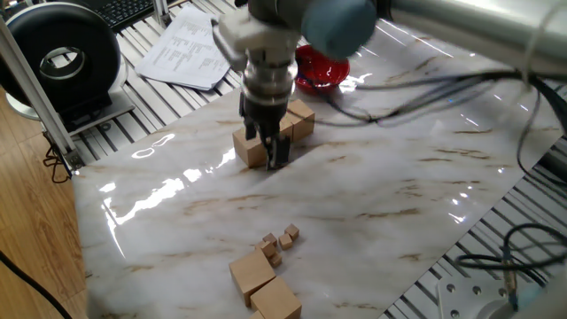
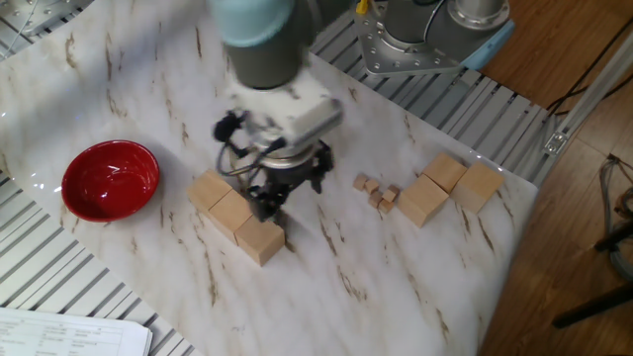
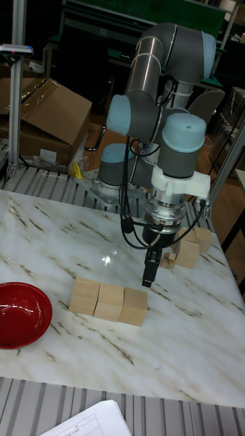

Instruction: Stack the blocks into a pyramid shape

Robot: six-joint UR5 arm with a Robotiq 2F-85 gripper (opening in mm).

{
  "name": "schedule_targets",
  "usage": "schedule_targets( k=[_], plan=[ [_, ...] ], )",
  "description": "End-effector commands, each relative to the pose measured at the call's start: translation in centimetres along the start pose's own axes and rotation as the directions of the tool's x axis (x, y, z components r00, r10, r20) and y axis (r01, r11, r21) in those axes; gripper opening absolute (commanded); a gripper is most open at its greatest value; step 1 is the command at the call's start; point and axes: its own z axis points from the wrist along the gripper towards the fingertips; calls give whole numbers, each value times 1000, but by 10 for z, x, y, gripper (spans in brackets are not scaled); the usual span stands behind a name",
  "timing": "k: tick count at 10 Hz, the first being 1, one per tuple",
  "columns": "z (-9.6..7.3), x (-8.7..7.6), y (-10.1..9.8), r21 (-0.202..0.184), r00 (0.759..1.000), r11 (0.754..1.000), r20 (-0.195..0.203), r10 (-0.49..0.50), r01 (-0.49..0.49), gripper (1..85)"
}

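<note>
Three tan blocks (image 3: 109, 301) lie side by side in a row on the marble table, also seen as a row of blocks (image 2: 233, 211) in the other fixed view and as blocks (image 1: 252, 148) partly behind the arm in one fixed view. My gripper (image 3: 149, 271) hangs open and empty just above and beside the end of the row nearest the loose blocks; it shows too as the gripper (image 2: 273, 200) and the gripper (image 1: 267, 149). Three more large blocks (image 2: 447, 185) lie loose near the table edge. No block sits on top of another.
A red bowl (image 2: 111, 180) stands beyond the far end of the row. Several tiny wooden cubes (image 2: 377, 190) lie between the row and the loose blocks. Papers (image 1: 190, 49) and a black fan (image 1: 62, 62) sit off the table's marble sheet (image 1: 372, 195).
</note>
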Motion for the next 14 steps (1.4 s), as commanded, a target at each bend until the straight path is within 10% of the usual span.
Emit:
schedule_targets(
  k=[1, 2, 4, 7, 9, 10, 12, 14],
  plan=[
    [11, -8, 13, 53, 998, 997, -2, 64, -64, 773],
    [11, -4, 6, 80, 994, 991, -14, 106, -104, 657],
    [1, 22, -38, 265, 980, 952, -78, 182, -156, 13],
    [4, 20, -27, 231, 948, 927, -46, 314, -296, 13],
    [11, -3, 15, 50, 909, 908, -4, 417, -416, 13],
    [11, -5, 23, 19, 904, 904, -10, 427, -427, 13],
    [11, -11, 14, 40, 883, 882, 27, 468, -469, 13],
    [5, 3, -31, 197, 737, 712, 116, 666, -674, 13]
  ],
)
